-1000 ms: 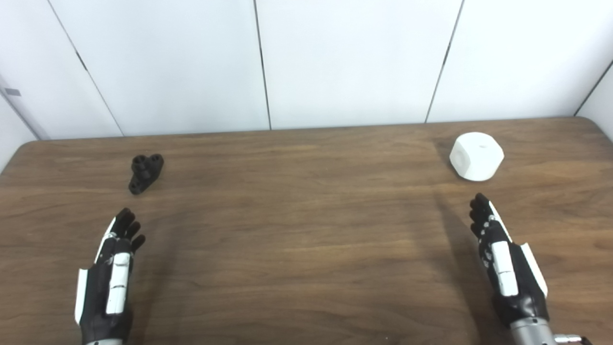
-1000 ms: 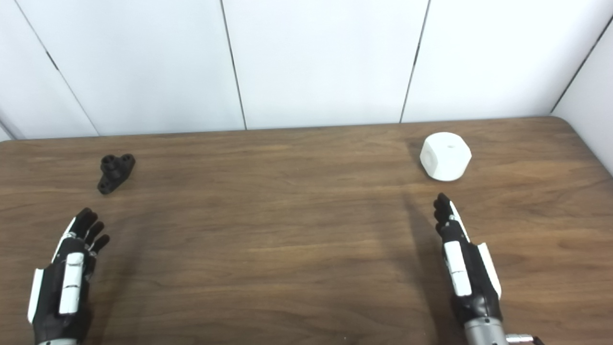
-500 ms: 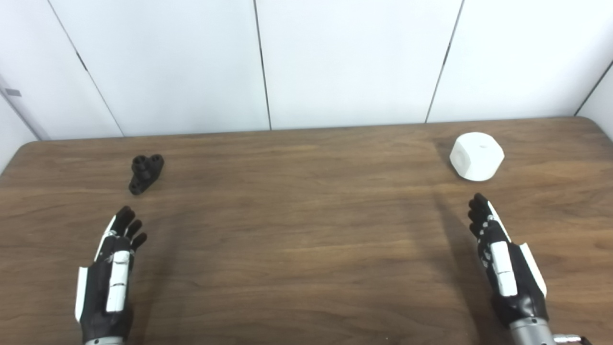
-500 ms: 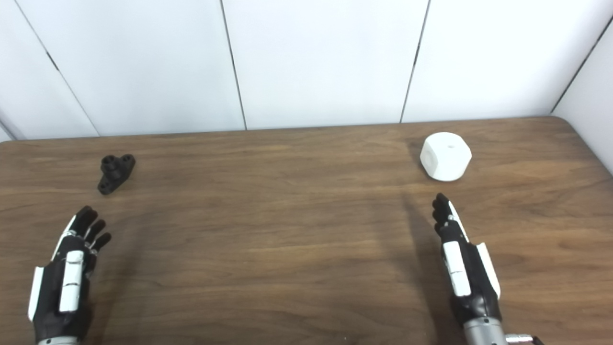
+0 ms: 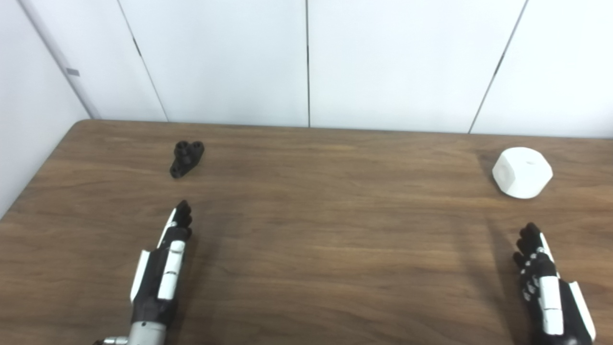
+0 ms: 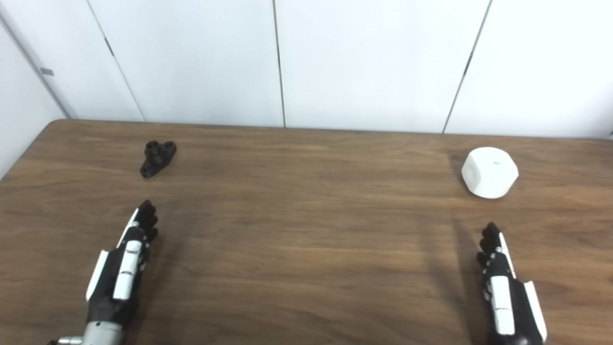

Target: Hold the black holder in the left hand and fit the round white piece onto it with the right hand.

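the room is plain: white wall panels with thin dark seams stand behind a brown wooden table [image 5: 306, 249] that fills the lower part of both views. near the far left corner of the table lies the black holder [image 5: 186, 158], a small part with round sockets on top, resting on the wood with nothing around it. near the far right edge sits the round white piece [image 5: 522, 172], a chunky faceted shape with a small hole in its top face.

the two parts are well apart, one on each side, and this seems to be on purpose: each one lies in front of the hand that must take it. the left hand [image 5: 163, 268] is over the near left part of the table, empty, with its fingers stretched forward and pointing toward the holder, but not touching it. the right hand [image 6: 507, 292] is at the near right edge, also empty and with straight fingers, pointing toward the white piece and some way short of it.

i judge that neither part is picked up yet, so the first step, to reach and grasp the holder, is not done.

no brand, label or writing can be read on the parts, the hands or the walls.
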